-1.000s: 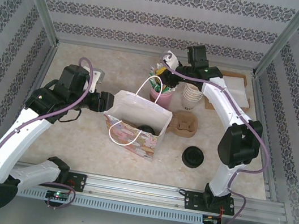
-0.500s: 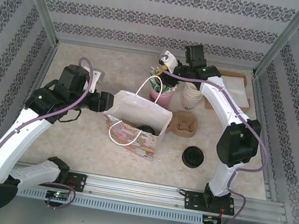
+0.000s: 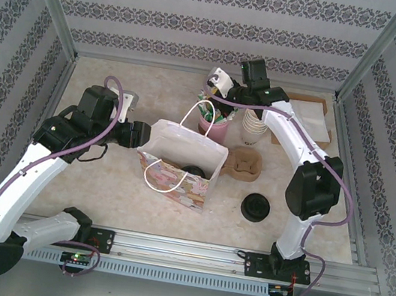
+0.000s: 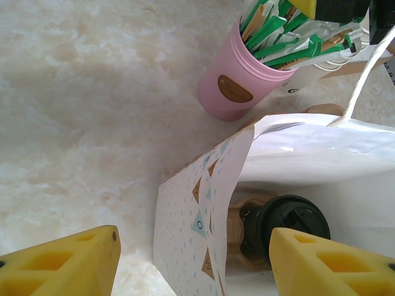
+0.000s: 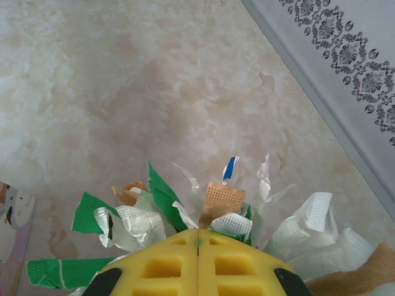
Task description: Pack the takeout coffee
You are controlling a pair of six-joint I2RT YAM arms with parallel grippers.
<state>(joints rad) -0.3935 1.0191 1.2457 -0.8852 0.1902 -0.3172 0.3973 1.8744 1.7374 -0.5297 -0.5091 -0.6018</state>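
Marble-look tabletop (image 3: 102,177) below me: the takeout coffee (image 4: 290,225) stands inside the paper bag (image 3: 183,145), lid up, long axis vertical, so I judge extras are the step in hand. My right gripper (image 5: 197,237) is pinched together on sachets (image 5: 222,196), which next need carrying over the bag mouth. My left gripper (image 4: 194,259) has its 2 fingers apart astride the bag wall.

Left gripper (image 4: 194,262) has its yellow fingers (image 4: 68,262) wide apart, one on each side of the paper bag's (image 4: 185,234) patterned wall. Bag is open, white inside. Takeout coffee (image 4: 290,222) with black lid sits inside in a brown carrier (image 4: 237,216). Pink cup (image 4: 231,86) full of green and tan packets (image 4: 278,37) stands just behind the bag on the marbled table (image 4: 80,111).
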